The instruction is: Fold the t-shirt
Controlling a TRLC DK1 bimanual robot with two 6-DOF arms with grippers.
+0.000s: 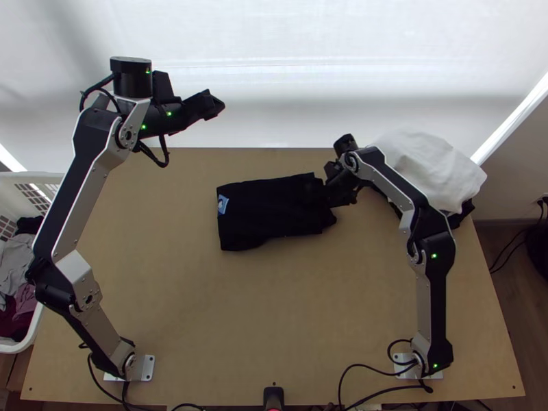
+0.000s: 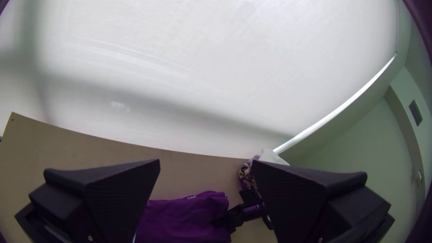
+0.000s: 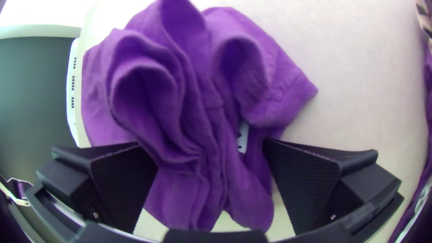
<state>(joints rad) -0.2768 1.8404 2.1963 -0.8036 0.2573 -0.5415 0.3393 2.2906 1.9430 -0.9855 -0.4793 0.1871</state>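
Observation:
The t-shirt (image 1: pixel 264 212) lies folded into a rough rectangle mid-table, dark from above, with a small pale-blue patch at its left end. Well to its upper left, my left gripper (image 1: pixel 216 107) is held clear of the cloth. My right gripper (image 1: pixel 322 194) is at the shirt's right end. In the left wrist view the left gripper (image 2: pixel 206 163) stands open and empty, with the shirt (image 2: pixel 184 220) purple beyond it. The right wrist view shows the right gripper (image 3: pixel 204 143) open wide, bunched, layered folds of the shirt (image 3: pixel 189 112) between and beyond its fingers.
A white cloth (image 1: pixel 431 171) lies heaped over darker fabric at the table's back right corner. Along the left edge stands a white basket (image 1: pixel 31 335) holding clothes. Bare tabletop (image 1: pixel 274 315) stretches in front of the shirt.

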